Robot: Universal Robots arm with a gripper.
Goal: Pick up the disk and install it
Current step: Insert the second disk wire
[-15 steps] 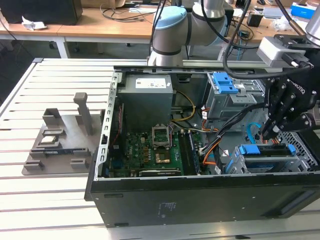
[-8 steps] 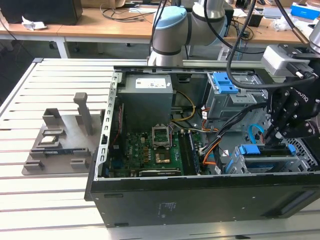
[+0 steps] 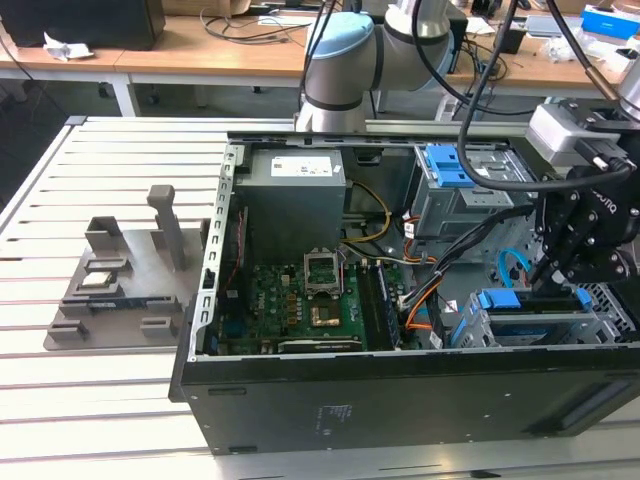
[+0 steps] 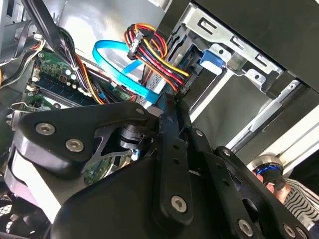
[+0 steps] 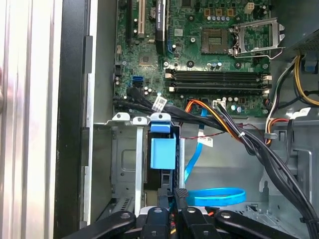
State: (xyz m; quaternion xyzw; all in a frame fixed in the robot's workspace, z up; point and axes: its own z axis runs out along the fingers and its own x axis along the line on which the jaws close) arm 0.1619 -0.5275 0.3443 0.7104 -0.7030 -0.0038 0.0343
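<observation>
The disk [image 3: 528, 299], edged with bright blue rails, sits on its side in a slot of the metal drive cage [image 3: 600, 325] at the exterior view's right end of the open computer case. In the first wrist view its blue rail end [image 5: 163, 152] stands in the slot between the cage's metal tabs. My gripper [image 3: 548, 272] is at the disk's top edge, with its black fingers [image 5: 181, 195] drawn close together. I cannot tell whether the tips touch the disk. In the second wrist view the gripper [image 4: 168, 102] points into the cage past the cables.
A blue flat cable [image 5: 219, 195] and a bundle of black, red and yellow wires [image 4: 154, 47] run close beside the gripper. The motherboard [image 3: 300, 305] fills the case's middle. A second blue-fronted bay [image 3: 452, 166] sits further back. A grey stand [image 3: 125, 275] rests on the slatted table.
</observation>
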